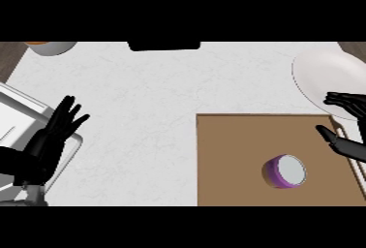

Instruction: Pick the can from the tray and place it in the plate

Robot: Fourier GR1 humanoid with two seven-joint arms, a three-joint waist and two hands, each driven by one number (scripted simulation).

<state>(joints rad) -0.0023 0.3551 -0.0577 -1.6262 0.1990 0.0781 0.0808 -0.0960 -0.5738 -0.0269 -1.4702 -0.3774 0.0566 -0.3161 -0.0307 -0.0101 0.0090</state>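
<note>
In the head view the right hand (345, 127) comes in from the right edge with its fingers and thumb spread apart and holding nothing, its upper fingers lying over the lower rim of the white plate (322, 72) and its thumb over the far right corner of the brown tray (229, 164). The purple can (285, 171) stands on the tray below and to the left of that hand, apart from it. The left hand (53, 133) rests at the left edge of the white desk (157, 87), fingers straight and fanned upward, well apart from the can.
</note>
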